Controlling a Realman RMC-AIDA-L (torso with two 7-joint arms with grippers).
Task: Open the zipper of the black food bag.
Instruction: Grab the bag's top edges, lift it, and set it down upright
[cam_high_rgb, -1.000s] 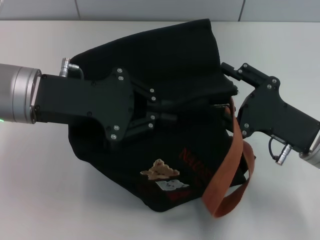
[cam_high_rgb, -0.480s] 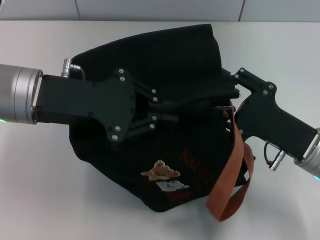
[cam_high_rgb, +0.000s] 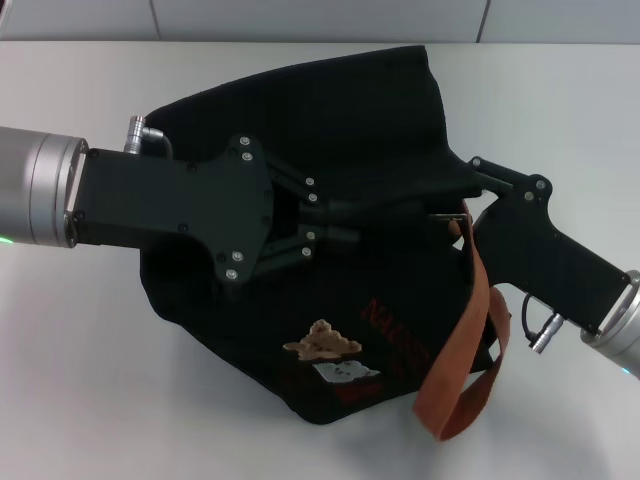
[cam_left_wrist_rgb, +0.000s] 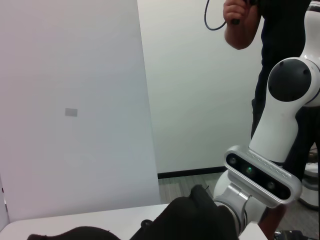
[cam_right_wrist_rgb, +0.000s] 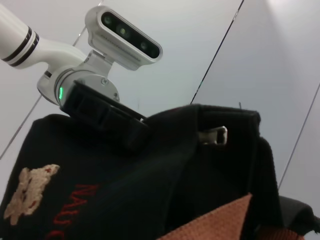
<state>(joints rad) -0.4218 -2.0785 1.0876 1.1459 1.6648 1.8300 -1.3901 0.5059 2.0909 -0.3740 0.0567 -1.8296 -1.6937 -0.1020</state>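
Observation:
The black food bag (cam_high_rgb: 330, 110) lies slumped on the white table, with its bear patch (cam_high_rgb: 320, 343) and dark red lettering facing me. A small silver pull tab (cam_high_rgb: 446, 213) of the zipper shows at the bag's right upper fold, and it appears again as the pull tab (cam_right_wrist_rgb: 214, 135) in the right wrist view. The zipper's teeth are lost in the black fabric. My left gripper (cam_high_rgb: 345, 218) reaches in from the left and is shut on a fold of the bag's top. My right gripper (cam_high_rgb: 468, 178) sits at the bag's right upper edge, just above the tab.
An orange-brown strap (cam_high_rgb: 470, 330) hangs down the bag's right side, under my right gripper. The white table (cam_high_rgb: 90, 400) extends on all sides. In the left wrist view a person (cam_left_wrist_rgb: 280, 30) stands behind the robot's right arm.
My right gripper has turned a little, its tip staying at the bag's right upper edge. The strap loop shifted slightly. The left arm has not moved.

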